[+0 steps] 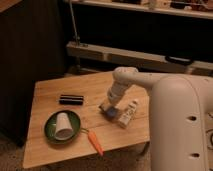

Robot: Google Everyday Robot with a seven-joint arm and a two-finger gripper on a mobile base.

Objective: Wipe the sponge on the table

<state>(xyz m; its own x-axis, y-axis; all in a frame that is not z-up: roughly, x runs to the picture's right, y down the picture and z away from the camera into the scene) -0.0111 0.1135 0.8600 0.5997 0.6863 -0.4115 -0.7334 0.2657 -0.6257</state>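
- sponge (112,113): small blue block, moving along with the gripper, right of the top's centre, roughly 3 o'clock from the middle. Only its near edge and one corner show, so I can't call its long axis.
- gripper (107,107): sits right on or over the sponge, covering its 11 o'clock side. The sponge pokes out toward 5 o'clock from the gripper. Contact looks likely but isn't clear.
- gripper state: part open; can't tell whether it has hold of the sponge.
- arm: one arm only. The wrist comes steeply down on the sponge from 1 o'clock.
- key relation for a wipe stroke: bare wood lies at 9 to 11 o'clock of the sponge. The white bottle (127,114) is just beside it at 3 o'clock, so my read is a sweep that way would knock it.
- further out: carrot (95,142) at 7 o'clock, green bowl (49,131) with a white cup (62,125) in it at 8 o'clock, black bar (71,99) at 10 o'clock, all apart from the sponge.
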